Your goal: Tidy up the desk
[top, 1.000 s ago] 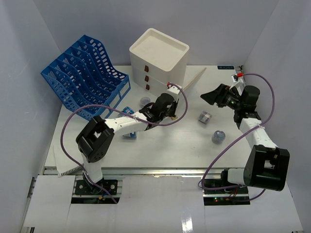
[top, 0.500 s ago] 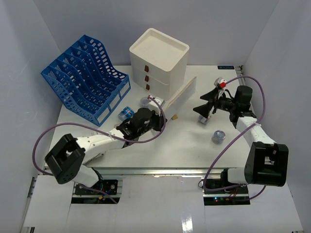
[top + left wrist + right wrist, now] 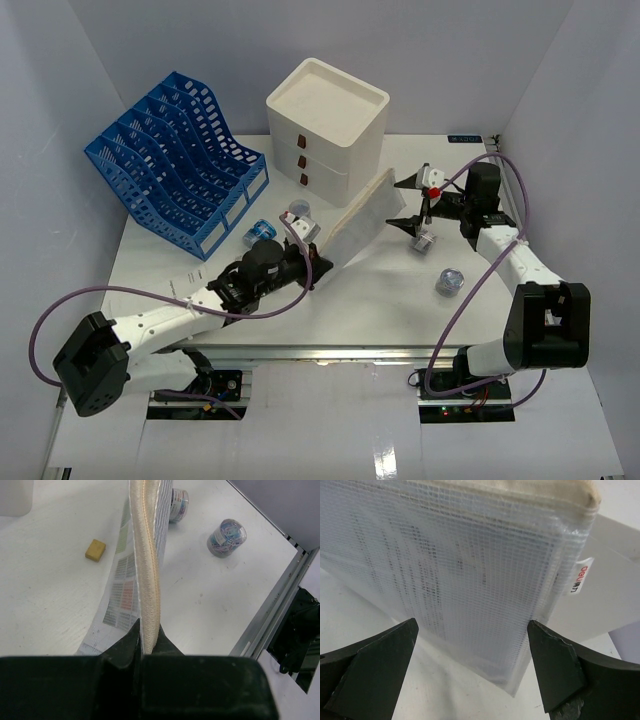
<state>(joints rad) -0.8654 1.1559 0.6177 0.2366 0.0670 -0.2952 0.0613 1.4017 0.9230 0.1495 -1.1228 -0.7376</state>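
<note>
The mesh document pouch [image 3: 362, 222] is pinched at its near-left edge by the tightly closed left gripper [image 3: 312, 262] and is held on edge, tilted, over the desk [image 3: 380, 295], which is spread beneath both arms with its rail along the near side. The right gripper [image 3: 405, 203] is spread wide at the pouch's far-right end, with nothing clasped. If those jaws are closed off-centre or the arms are moved unevenly, the limp pouch could be twisted or dragged from the thin pinch, and the small jar [image 3: 422, 241] just beneath could be knocked over.
</note>
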